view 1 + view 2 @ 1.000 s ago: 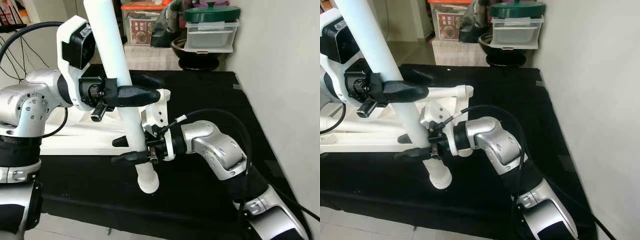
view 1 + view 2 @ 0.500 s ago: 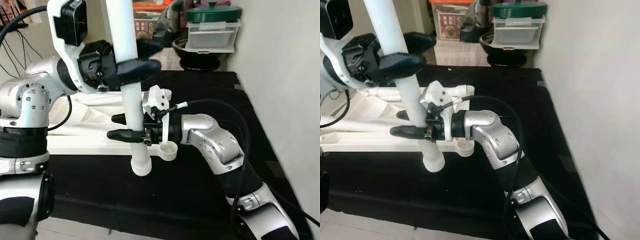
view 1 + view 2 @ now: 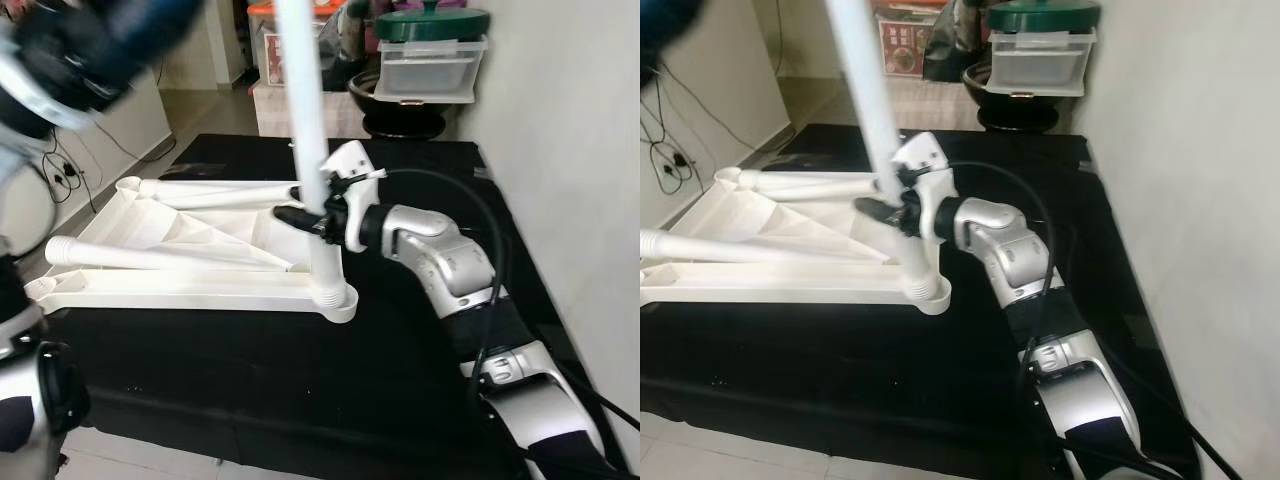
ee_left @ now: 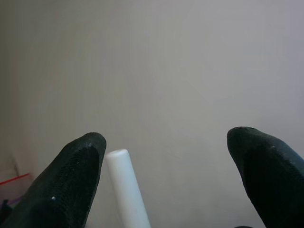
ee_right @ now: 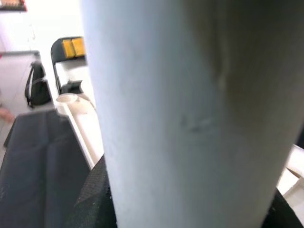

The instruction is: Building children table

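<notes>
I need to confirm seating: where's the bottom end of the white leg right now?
In the left eye view, the white leg stands upright mid-frame, its bottom end in the corner socket of the upturned white tabletop, with the right tool gripping it just above.

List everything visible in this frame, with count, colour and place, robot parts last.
White plastic table top: one, upside down on the cloth.
White tubular table legs: three, one upright in the near corner socket and two lying on the table top.
Black cloth: one, covering the work table.
Green-lidded clear storage box: one, at the back by the wall.
Orange-lidded box: one, at the back.
Right end effector: one, black fingers shut on the leg.
Left end effector: one, black fingers open, near the leg's top.
</notes>
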Motion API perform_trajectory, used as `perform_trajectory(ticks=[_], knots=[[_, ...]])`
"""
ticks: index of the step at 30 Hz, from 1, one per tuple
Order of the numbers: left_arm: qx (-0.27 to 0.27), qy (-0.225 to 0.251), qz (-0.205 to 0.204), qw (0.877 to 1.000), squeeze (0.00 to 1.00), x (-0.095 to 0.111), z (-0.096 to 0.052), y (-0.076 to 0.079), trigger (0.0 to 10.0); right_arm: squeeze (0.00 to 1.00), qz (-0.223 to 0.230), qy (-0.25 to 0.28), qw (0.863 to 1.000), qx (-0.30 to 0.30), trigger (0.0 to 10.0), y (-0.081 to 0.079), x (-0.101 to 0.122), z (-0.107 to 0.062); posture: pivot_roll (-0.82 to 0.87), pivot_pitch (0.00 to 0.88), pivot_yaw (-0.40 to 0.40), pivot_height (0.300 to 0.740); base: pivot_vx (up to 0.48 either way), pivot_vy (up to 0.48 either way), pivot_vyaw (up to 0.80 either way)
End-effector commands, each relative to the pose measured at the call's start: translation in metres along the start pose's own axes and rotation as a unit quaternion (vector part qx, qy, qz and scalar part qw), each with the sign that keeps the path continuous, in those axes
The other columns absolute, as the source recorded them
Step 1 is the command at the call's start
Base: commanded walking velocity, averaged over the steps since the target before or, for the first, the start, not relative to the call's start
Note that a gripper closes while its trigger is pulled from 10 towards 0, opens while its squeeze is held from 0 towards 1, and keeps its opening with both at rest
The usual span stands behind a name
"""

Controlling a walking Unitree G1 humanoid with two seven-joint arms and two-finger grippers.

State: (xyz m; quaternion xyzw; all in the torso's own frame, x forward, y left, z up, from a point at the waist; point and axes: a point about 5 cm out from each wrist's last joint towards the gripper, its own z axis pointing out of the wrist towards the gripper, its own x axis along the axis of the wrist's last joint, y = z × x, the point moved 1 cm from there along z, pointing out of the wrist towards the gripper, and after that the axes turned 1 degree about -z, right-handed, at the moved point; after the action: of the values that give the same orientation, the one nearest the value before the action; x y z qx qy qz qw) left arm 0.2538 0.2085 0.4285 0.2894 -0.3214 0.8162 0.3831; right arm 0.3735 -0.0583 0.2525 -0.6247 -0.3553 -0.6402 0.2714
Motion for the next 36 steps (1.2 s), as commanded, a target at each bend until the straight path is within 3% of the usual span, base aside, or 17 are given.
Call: perform_trajectory(ticks=[1,12,13,14,15,16,20,21,24,25,27,28,30,32,33,35,36], knots=[[0.016,0.010,0.000,1.000,1.00,0.004,-0.003,0.002,10.0,0.00,-0.007,0.020,1.000,-0.018,0.0,0.006,0.011,0.000,0.00,0.000,0.005,0.740,0.000,0.000,0.00],[0.137,0.021,0.015,0.990,1.00,-0.005,-0.028,-0.001,10.0,0.00,0.007,0.051,0.992,-0.116,0.0,0.032,0.023,-0.005,-0.01,0.000,-0.009,0.740,0.000,0.000,0.00],[0.164,0.009,0.020,0.986,1.00,-0.011,-0.031,-0.003,10.0,0.00,0.010,0.058,0.990,-0.126,4.0,0.035,0.025,-0.005,-0.01,0.000,-0.010,0.740,0.000,0.000,0.00],[0.164,0.009,0.020,0.986,1.00,-0.011,-0.031,-0.003,10.0,0.00,0.010,0.058,0.990,-0.126,4.0,0.035,0.025,-0.005,-0.01,0.000,-0.010,0.740,0.000,0.000,0.00],[0.190,-0.018,0.030,0.981,0.06,-0.022,-0.035,-0.004,10.0,0.00,0.016,0.068,0.989,-0.132,10.0,0.037,0.027,-0.006,-0.01,0.000,-0.012,0.740,0.000,0.000,0.00],[0.208,-0.054,0.038,0.976,0.00,-0.039,-0.039,-0.001,10.0,0.00,0.017,0.077,0.988,-0.130,10.0,0.038,0.030,-0.006,-0.01,0.000,-0.012,0.740,0.000,0.000,0.00],[0.229,-0.101,0.035,0.967,0.00,-0.066,-0.048,0.008,10.0,0.00,0.013,0.091,0.988,-0.123,10.0,0.037,0.035,-0.006,-0.01,0.000,-0.015,0.740,0.000,0.000,0.00],[0.249,-0.130,0.006,0.960,0.00,-0.089,-0.057,0.021,10.0,0.00,0.005,0.100,0.988,-0.115,10.0,0.037,0.039,-0.007,-0.01,0.004,-0.014,0.740,0.000,0.000,0.00],[0.254,-0.151,-0.012,0.955,0.00,-0.104,-0.063,0.031,10.0,0.00,0.003,0.104,0.989,-0.109,10.0,0.037,0.042,-0.008,0.00,0.012,-0.018,0.740,0.000,0.000,0.00],[0.261,-0.177,-0.029,0.949,0.00,-0.120,-0.070,0.043,10.0,0.00,0.000,0.107,0.989,-0.104,10.0,0.038,0.044,-0.009,0.00,0.024,-0.021,0.740,0.000,0.000,0.00],[0.261,-0.177,-0.029,0.949,0.00,-0.120,-0.070,0.043,10.0,0.00,0.000,0.107,0.989,-0.104,10.0,0.038,0.044,-0.009,0.00,0.024,-0.021,0.740,0.000,0.000,0.00],[0.270,-0.238,-0.043,0.932,0.00,-0.149,-0.084,0.072,10.0,0.00,-0.005,0.112,0.989,-0.097,10.0,0.039,0.047,-0.012,0.00,0.047,-0.031,0.740,0.000,0.000,0.00],[0.270,-0.238,-0.043,0.932,0.00,-0.149,-0.084,0.072,10.0,0.00,-0.005,0.112,0.989,-0.097,10.0,0.039,0.047,-0.012,0.00,0.047,-0.031,0.740,0.000,0.000,0.00],[0.291,-0.269,-0.051,0.917,0.00,-0.162,-0.096,0.089,10.0,0.00,-0.007,0.118,0.989,-0.092,10.0,0.040,0.049,-0.013,0.00,0.067,-0.036,0.740,0.000,0.000,0.00],[0.291,-0.269,-0.051,0.917,0.00,-0.162,-0.096,0.089,10.0,0.00,-0.007,0.118,0.989,-0.092,10.0,0.040,0.049,-0.013,0.00,0.067,-0.036,0.740,0.000,0.000,0.00],[0.315,-0.302,-0.054,0.898,0.00,-0.176,-0.107,0.106,10.0,0.00,-0.005,0.133,0.988,-0.077,10.0,0.039,0.055,-0.015,0.00,0.085,-0.040,0.740,0.000,0.000,0.00],[0.315,-0.302,-0.054,0.898,0.00,-0.176,-0.107,0.106,10.0,0.00,-0.005,0.133,0.988,-0.077,10.0,0.039,0.055,-0.015,0.00,0.085,-0.040,0.740,0.000,0.000,0.00]])
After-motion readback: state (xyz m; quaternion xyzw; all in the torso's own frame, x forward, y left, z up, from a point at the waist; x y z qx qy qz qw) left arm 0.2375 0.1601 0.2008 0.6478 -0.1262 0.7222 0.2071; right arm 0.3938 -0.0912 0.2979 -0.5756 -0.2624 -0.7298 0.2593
